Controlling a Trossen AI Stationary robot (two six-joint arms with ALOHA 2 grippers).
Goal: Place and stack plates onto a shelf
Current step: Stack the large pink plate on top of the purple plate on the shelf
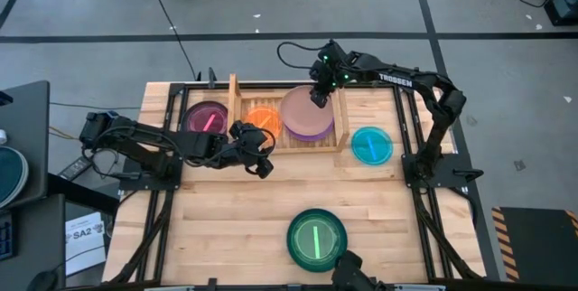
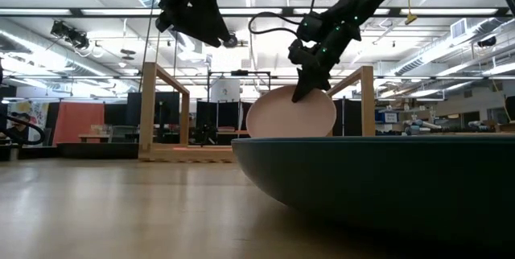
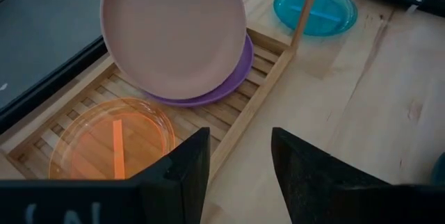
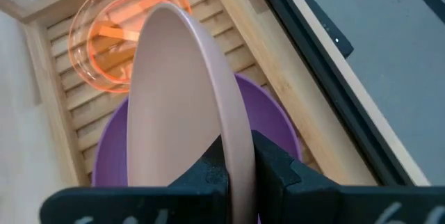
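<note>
Over low pale wooden slatted shelf (image 1: 293, 137), right hand (image 4: 240, 165) clamps rim of round pink plastic plate (image 1: 305, 110), tilted above round purple plastic plate (image 3: 233, 81) lying on shelf slats. Small translucent orange plate (image 1: 263, 119) rests on shelf beside purple one. Left hand (image 3: 240, 161) hovers near shelf front, fingers apart, holding nothing. Maroon plate (image 1: 207, 117) on surface left of shelf; translucent cyan plate (image 1: 371, 145) right of it; dark green-teal plate (image 1: 317, 239) near front edge.
</note>
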